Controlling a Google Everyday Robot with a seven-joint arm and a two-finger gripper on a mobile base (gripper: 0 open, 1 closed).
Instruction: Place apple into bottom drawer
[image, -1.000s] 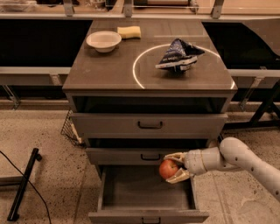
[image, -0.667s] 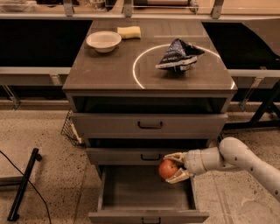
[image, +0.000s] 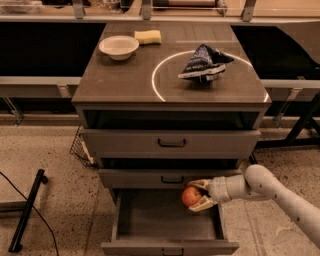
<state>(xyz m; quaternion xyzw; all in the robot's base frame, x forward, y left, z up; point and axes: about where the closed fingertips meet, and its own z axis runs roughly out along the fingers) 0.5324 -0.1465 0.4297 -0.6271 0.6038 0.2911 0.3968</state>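
The small red-orange apple (image: 191, 196) is held between the fingers of my gripper (image: 198, 195), which reaches in from the right on a white arm. The gripper is shut on the apple and holds it above the right rear part of the open bottom drawer (image: 167, 225), just below the middle drawer's front. The drawer's flat floor shows nothing lying on it.
The cabinet top (image: 125, 75) carries a white bowl (image: 119, 47), a yellow sponge (image: 148, 36) and a dark blue chip bag (image: 204, 63) inside a white circle. Two upper drawers with black handles (image: 171, 143) are closed. A black pole (image: 27, 210) and cable lie on the floor at left.
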